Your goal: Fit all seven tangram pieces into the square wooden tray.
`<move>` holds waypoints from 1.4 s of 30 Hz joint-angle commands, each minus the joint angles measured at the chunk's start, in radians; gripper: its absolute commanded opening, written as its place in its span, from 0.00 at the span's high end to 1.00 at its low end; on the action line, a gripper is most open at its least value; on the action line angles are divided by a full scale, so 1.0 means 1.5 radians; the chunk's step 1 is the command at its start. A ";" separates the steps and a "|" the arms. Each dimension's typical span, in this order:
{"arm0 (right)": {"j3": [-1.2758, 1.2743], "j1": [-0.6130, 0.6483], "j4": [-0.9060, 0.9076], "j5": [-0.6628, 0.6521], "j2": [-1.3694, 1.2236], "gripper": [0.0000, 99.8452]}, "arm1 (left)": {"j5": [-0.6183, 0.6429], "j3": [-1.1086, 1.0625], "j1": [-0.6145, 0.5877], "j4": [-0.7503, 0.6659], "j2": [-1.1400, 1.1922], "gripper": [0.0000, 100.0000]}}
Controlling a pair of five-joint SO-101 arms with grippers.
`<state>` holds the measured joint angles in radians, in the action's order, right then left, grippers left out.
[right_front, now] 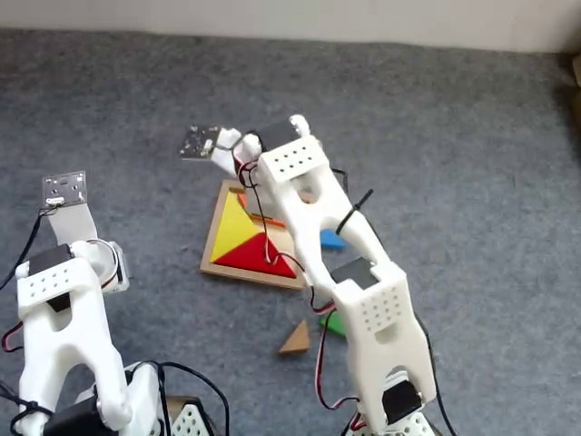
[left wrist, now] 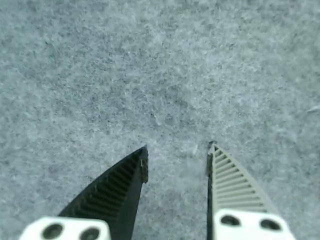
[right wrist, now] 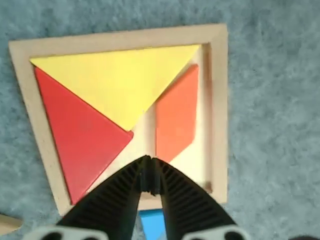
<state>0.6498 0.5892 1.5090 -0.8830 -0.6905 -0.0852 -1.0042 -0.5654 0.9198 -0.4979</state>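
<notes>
At centre frame, square wooden tray (right_front: 211, 243) holds yellow triangle (right wrist: 120, 85), red triangle (right wrist: 80, 142), orange parallelogram (right wrist: 176, 112). Right jaws clenched, empty, above it; left jaws released. Next, probably: push loose orange parallelogram into place with shut jaws.

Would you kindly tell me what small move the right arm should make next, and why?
Probably keep the right gripper shut and nudge the loose orange parallelogram into place in the square wooden tray. Its jaws are shut on nothing above the tray, which so far holds the large yellow triangle, large red triangle and orange parallelogram.
</notes>
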 commanded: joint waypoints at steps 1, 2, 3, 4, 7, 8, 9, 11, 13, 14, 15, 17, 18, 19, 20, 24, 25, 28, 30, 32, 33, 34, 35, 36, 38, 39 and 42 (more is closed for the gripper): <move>0.036 -0.017 -0.007 0.006 -0.032 0.99 | -0.001 0.002 0.013 -0.010 -0.020 0.81; 0.047 -0.017 -0.020 0.006 -0.050 0.99 | -0.001 0.002 0.013 -0.010 -0.020 0.81; 0.059 -0.017 -0.030 0.007 -0.065 0.99 | -0.002 0.001 0.013 -0.010 -0.020 0.81; 0.071 -0.017 -0.039 0.015 -0.078 0.99 | -0.002 0.001 0.013 -0.010 -0.020 0.81; 0.109 -0.017 -0.069 0.053 -0.114 0.99 | -0.002 0.001 0.013 -0.010 -0.020 0.81; 0.129 -0.017 -0.071 0.059 -0.122 0.99 | -0.002 0.001 0.013 -0.010 -0.020 0.81; 0.153 -0.017 -0.069 0.066 -0.127 0.99 | -0.002 0.001 0.013 -0.010 -0.020 0.81; 0.195 -0.015 -0.068 0.072 -0.130 0.99 | -0.002 0.001 0.013 -0.010 -0.020 0.81; 0.225 -0.014 -0.067 0.093 -0.130 0.99 | -0.002 0.001 0.013 -0.010 -0.020 0.81; 0.237 -0.014 -0.067 0.105 -0.130 0.99 | -0.002 0.001 0.013 -0.010 -0.020 0.81; 0.248 -0.014 -0.064 0.116 -0.130 0.99 | -0.002 0.001 0.013 -0.010 -0.020 0.81; 0.271 -0.013 -0.035 0.122 -0.130 0.99 | -0.002 0.001 0.013 -0.010 -0.020 0.81; 0.290 -0.012 -0.014 0.123 -0.130 0.99 | -0.002 0.001 0.013 -0.010 -0.020 0.81; 0.314 -0.010 0.014 0.123 -0.130 0.99 | -0.002 0.001 0.013 -0.010 -0.020 0.81; 0.340 -0.008 0.047 0.123 -0.130 0.99 | -0.002 0.001 0.013 -0.010 -0.020 0.81; 0.478 -0.013 0.175 0.124 -0.130 0.99 | -0.002 0.001 0.013 -0.010 -0.020 0.81; 0.513 -0.027 0.171 0.142 -0.130 0.99 | -0.002 0.001 0.013 -0.010 -0.020 0.81; 0.558 -0.085 0.172 0.261 -0.131 0.99 | -0.003 -0.001 0.013 -0.010 -0.021 0.81; 0.558 -0.116 0.172 0.309 -0.130 0.99 | -0.003 -0.001 0.013 -0.010 -0.021 0.81; 0.557 -0.140 0.172 0.338 -0.130 0.99 | -0.003 -0.001 0.013 -0.010 -0.021 0.81; 0.556 -0.150 0.172 0.353 -0.130 0.99 | -0.003 -0.001 0.013 -0.010 -0.021 0.81; 0.556 -0.159 0.172 0.368 -0.130 0.99 | -0.003 -0.001 0.014 -0.010 -0.021 0.81; 0.556 -0.167 0.173 0.384 -0.130 0.99 | -0.003 -0.001 0.014 -0.011 -0.021 0.81; 0.556 -0.175 0.173 0.394 -0.130 0.99 | -0.003 -0.001 0.014 -0.011 -0.021 0.81; 0.556 -0.190 0.173 0.413 -0.129 0.99 | -0.003 -0.001 0.014 -0.019 -0.020 0.81; 0.556 -0.195 0.173 0.419 -0.129 0.99 | -0.003 -0.002 0.014 -0.024 -0.020 0.81; 0.537 -0.202 0.174 0.430 -0.127 0.99 | -0.002 -0.002 0.015 -0.025 -0.020 0.81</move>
<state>1.4308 0.3023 1.7469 -0.2601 -0.9175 -0.0852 -1.0088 -0.5654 0.8968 -0.4979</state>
